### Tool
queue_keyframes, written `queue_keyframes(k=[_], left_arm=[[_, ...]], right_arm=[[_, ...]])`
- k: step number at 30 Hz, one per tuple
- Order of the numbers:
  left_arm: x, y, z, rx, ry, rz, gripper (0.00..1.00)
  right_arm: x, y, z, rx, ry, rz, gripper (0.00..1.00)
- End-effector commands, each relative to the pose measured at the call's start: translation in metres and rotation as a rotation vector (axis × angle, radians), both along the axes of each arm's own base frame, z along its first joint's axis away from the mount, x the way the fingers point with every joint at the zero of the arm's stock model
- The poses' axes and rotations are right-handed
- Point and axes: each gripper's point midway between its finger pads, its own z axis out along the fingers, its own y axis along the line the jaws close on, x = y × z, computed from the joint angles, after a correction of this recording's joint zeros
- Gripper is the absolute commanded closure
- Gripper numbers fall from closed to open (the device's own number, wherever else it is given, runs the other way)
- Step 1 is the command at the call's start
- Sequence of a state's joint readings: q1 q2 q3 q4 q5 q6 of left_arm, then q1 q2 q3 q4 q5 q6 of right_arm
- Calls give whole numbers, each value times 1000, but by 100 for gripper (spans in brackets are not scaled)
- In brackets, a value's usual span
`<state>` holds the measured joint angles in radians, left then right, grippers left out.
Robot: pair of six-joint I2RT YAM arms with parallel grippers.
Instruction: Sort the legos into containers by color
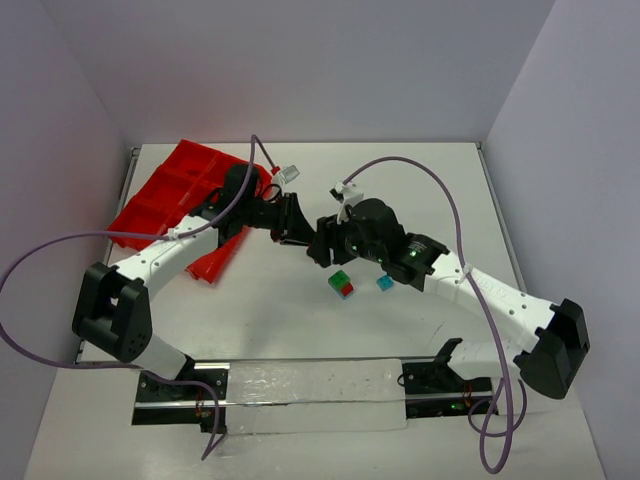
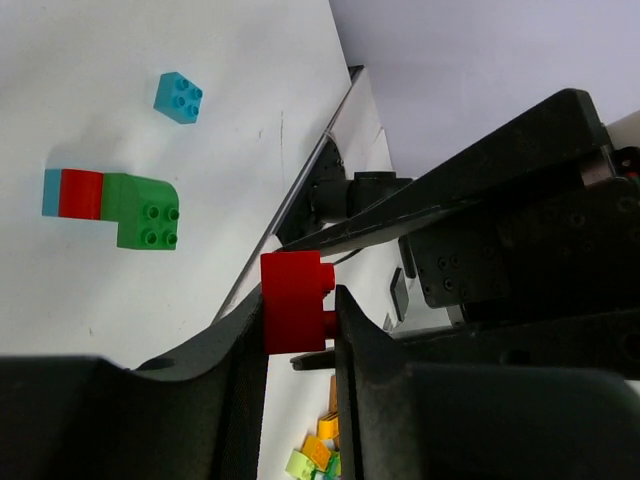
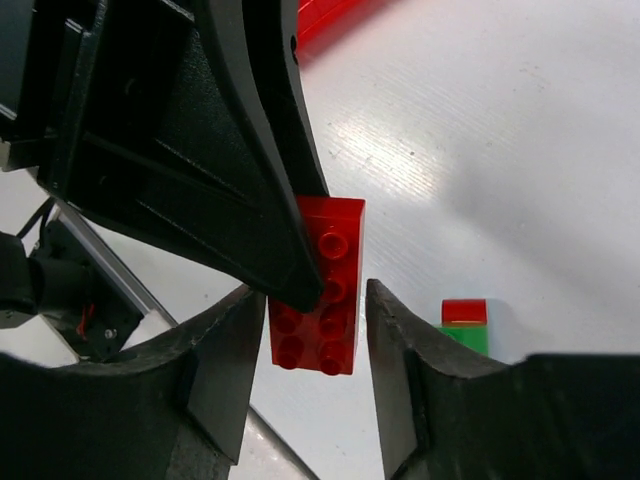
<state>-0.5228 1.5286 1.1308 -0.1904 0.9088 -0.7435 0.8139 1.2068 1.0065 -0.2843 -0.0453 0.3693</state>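
Left gripper (image 2: pixel 298 300) clamped on 1 red brick (image 2: pixel 290 285), right gripper (image 3: pixel 312 300) parted beside it on 2 sides, red tray (image 1: pixel 160 195) under left arm (image 1: pixel 170 250), contents unclear.

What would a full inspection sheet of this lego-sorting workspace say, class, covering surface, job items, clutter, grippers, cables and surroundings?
Surface: white table, smooth.
Job's things: red tray at the far left, partly under the left arm; red brick where the two grippers meet; green, red and cyan stack and single cyan brick loose on the table.
Clutter: nothing seen.
Grippers: left gripper shut on the red brick; right gripper with jaws slightly open on either side of it.
Cables: purple cables loop from both arms.
Surroundings: plain pale walls on three sides.
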Motion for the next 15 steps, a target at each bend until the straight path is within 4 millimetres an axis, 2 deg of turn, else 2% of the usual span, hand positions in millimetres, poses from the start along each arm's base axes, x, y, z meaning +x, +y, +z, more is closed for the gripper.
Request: queue_keyframes(k=[1, 3, 5, 6, 9, 12, 15], left_arm=[[17, 6, 2, 64, -64, 41, 100], [27, 14, 1, 96, -70, 81, 100], [52, 38, -2, 166, -81, 180, 100], [55, 42, -4, 179, -90, 189, 100], [89, 82, 6, 284, -124, 329, 100], [138, 145, 26, 402, -187, 563, 100], [181, 211, 48, 555, -252, 823, 100]], right_arm=[[4, 2, 38, 59, -61, -20, 6], [2, -4, 41, 57, -65, -36, 2], [1, -19, 53, 62, -100, -83, 2], [1, -21, 55, 63, -106, -90, 2], [-4, -47, 76, 88, -183, -153, 1], [-5, -66, 83, 84, -228, -211, 1], [-4, -71, 75, 64, -218, -234, 0]])
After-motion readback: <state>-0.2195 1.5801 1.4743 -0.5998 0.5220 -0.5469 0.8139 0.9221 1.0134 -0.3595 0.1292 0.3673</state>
